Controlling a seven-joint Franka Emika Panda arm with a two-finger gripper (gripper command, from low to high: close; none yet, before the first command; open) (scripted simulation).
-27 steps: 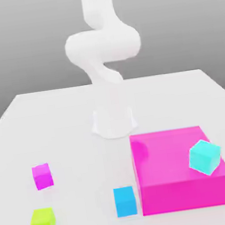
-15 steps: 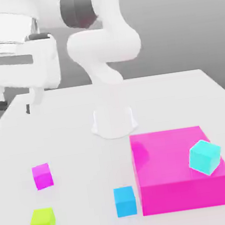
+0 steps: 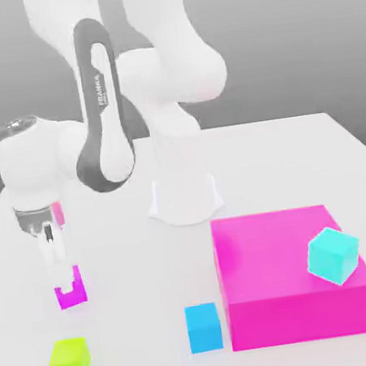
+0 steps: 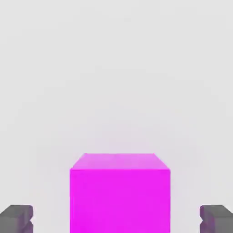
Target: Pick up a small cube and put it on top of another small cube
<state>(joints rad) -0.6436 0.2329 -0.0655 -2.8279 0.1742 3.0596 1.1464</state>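
Observation:
The small cube (image 3: 71, 298), plain magenta-purple, rests on the white table at the exterior view's left. My gripper (image 3: 67, 282) has come straight down over it and is open, one finger on each side of the cube, with a gap showing on both sides. In the hand view the small cube (image 4: 119, 195) sits centred between the two dark fingertips (image 4: 16, 218), which stand well apart from its faces. The other small cube (image 3: 69, 359), lime yellow-green, lies just in front of the magenta one, nearer the table's front edge.
A small blue cube (image 3: 204, 327) sits beside a large flat magenta block (image 3: 285, 303) at the front right. A cyan cube (image 3: 333, 255) lies tilted on that block. The arm's white base (image 3: 185, 196) stands mid-table.
The hand has swung in from high at the left and dropped to the table. Its open fingers now straddle the magenta cube. No cube has moved.

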